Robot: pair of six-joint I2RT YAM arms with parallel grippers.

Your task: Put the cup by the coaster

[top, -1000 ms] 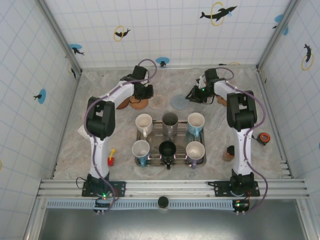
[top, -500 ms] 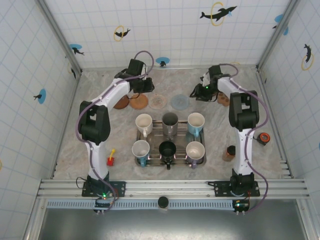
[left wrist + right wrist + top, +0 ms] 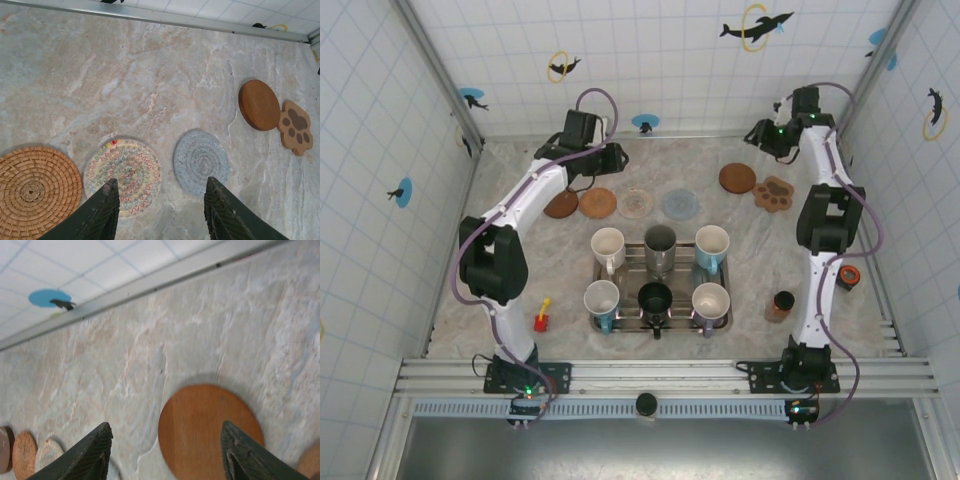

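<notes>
standing upright on the tray (image 3: 680,288), each cup (image 3: 608,243) opens upward.

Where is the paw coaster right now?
In the top view, the paw coaster lies at the far right of the table, just right of the round wooden coaster.

Both arms reach far up the frame. The left arm (image 3: 515,215) bends toward the upper centre-left, the left gripper (image 3: 610,158) pointing right with its fingers (image 3: 100,215) spread and empty. The right arm (image 3: 820,230) stretches to the upper right corner. The right gripper (image 3: 760,133) points left, fingers wide apart, nothing between.
</notes>
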